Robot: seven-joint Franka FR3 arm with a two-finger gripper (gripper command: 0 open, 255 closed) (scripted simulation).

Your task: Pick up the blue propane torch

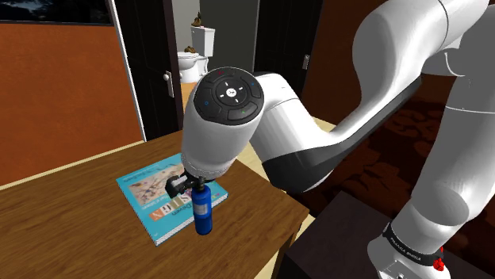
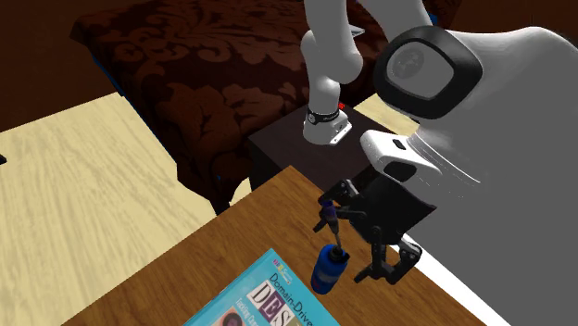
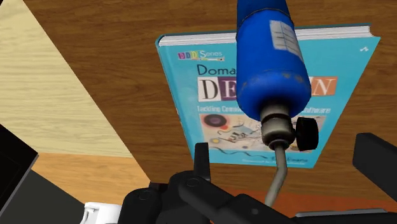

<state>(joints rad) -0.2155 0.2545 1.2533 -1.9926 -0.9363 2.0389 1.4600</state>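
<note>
The blue propane torch [image 1: 204, 212] stands upright by the corner of a teal book [image 1: 151, 194], near the wooden table's [image 1: 95, 214] edge. Its blue cylinder [image 2: 329, 269] carries a metal neck with a black knob [image 3: 306, 133] and a thin nozzle tube [image 3: 275, 181] on top. My black gripper [image 1: 186, 184] is down at the torch's top. In the wrist view the two fingers [image 3: 202, 159] stand wide apart, and the nozzle tube passes between them without touching either. From the second exterior view the gripper [image 2: 350, 233] brackets the nozzle [image 2: 326, 218] from the side.
The teal book [image 3: 210, 83] lies flat on the table [image 3: 108, 44] beside the torch. The table's edge [image 2: 269, 185] runs close behind the torch, with the dark stand [image 2: 296, 148] and a dark patterned bed [image 2: 185, 65] beyond. An open doorway [image 1: 194, 47] shows a toilet.
</note>
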